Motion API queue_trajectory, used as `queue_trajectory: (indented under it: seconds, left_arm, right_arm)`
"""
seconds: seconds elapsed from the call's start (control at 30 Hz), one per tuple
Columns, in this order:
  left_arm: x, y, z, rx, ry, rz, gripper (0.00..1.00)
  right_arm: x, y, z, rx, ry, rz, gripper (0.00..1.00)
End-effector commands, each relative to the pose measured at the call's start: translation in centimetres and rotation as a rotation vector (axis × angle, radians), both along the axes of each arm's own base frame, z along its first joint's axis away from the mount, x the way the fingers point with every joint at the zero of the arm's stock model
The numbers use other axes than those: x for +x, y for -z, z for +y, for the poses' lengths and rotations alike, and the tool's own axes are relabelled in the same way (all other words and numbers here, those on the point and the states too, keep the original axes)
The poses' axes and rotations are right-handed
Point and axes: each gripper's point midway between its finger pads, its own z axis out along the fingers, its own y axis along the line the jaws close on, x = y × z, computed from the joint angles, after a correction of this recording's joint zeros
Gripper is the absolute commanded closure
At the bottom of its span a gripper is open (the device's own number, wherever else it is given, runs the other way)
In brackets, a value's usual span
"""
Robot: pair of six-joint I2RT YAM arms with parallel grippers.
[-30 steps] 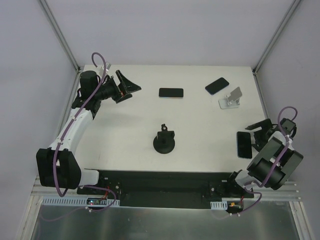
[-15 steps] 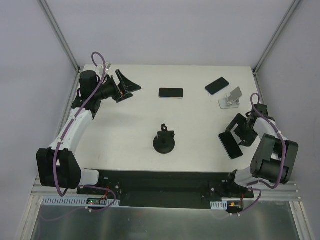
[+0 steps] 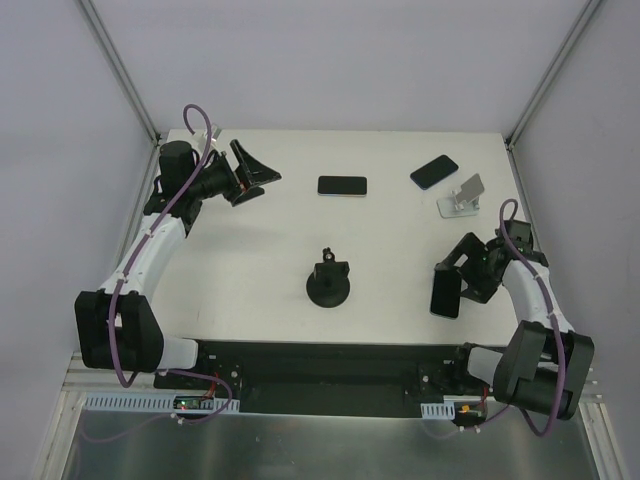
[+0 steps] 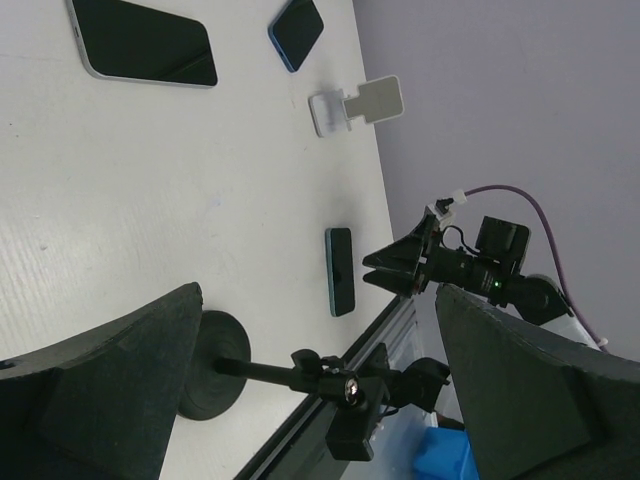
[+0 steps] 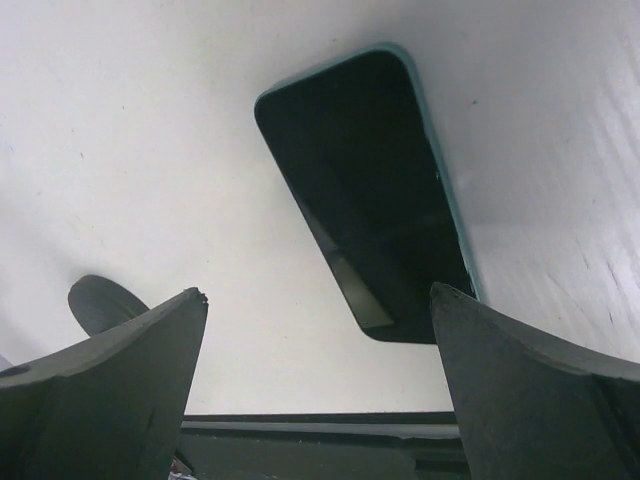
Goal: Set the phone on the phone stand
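Observation:
The phone stand (image 3: 328, 284) is black, with a round disc base and a short knobbed post, at the table's middle front. It also shows in the left wrist view (image 4: 214, 364). A teal-edged phone (image 3: 446, 293) lies flat, screen up, at the front right. My right gripper (image 3: 455, 278) is open just right of it. In the right wrist view the phone (image 5: 366, 190) lies just ahead of the right gripper (image 5: 318, 290), nothing between the fingers. My left gripper (image 3: 262, 181) is open and empty at the far left, and it is also open in its own view (image 4: 318, 290).
A black phone (image 3: 342, 185) lies at the back centre. A blue phone (image 3: 433, 171) and a small white stand (image 3: 462, 196) sit at the back right. The black rail (image 3: 320, 365) runs along the near edge.
My right arm has swung left and forward over the table. The teal-edged phone has shifted left with it and turned. The left arm has not moved.

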Motion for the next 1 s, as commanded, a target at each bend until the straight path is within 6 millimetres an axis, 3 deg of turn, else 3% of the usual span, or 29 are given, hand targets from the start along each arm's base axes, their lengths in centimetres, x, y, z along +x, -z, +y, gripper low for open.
queue_trajectory:
  seconds: [0.0, 0.13, 0.23, 0.37, 0.5, 0.73, 0.97]
  left_arm:
    - [0.6, -1.3, 0.4, -0.005, 0.022, -0.066, 0.01]
    - [0.6, -1.3, 0.4, -0.014, 0.032, -0.057, 0.01]
    - [0.6, -1.1, 0.3, -0.012, 0.032, -0.055, 0.01]
    - [0.5, -1.0, -0.1, -0.003, 0.045, -0.064, 0.01]
    - [0.2, -1.2, -0.6, -0.009, 0.067, -0.065, 0.01]
    - [-0.1, -1.1, -1.1, -0.009, 0.082, -0.063, 0.01]
    - [-0.2, -1.3, -1.2, -0.006, 0.085, -0.074, 0.01]
  right_arm:
    - [-1.0, -1.3, -0.4, -0.075, -0.013, 0.033, 0.04]
    - [-1.2, -1.2, -2.0, -0.182, -0.007, 0.09, 0.04]
    - [-1.4, -0.8, -2.0, -0.215, -0.073, 0.153, 0.04]
    - [-1.4, -0.1, -0.8, -0.215, -0.297, 0.2, 0.04]
    - [-1.5, 0.9, -0.7, -0.254, -0.367, 0.234, 0.04]
    - [-1.1, 2.1, -1.7, -0.351, -0.388, 0.297, 0.04]
    - [-0.8, 3.1, -1.2, -0.353, -0.405, 0.329, 0.04]
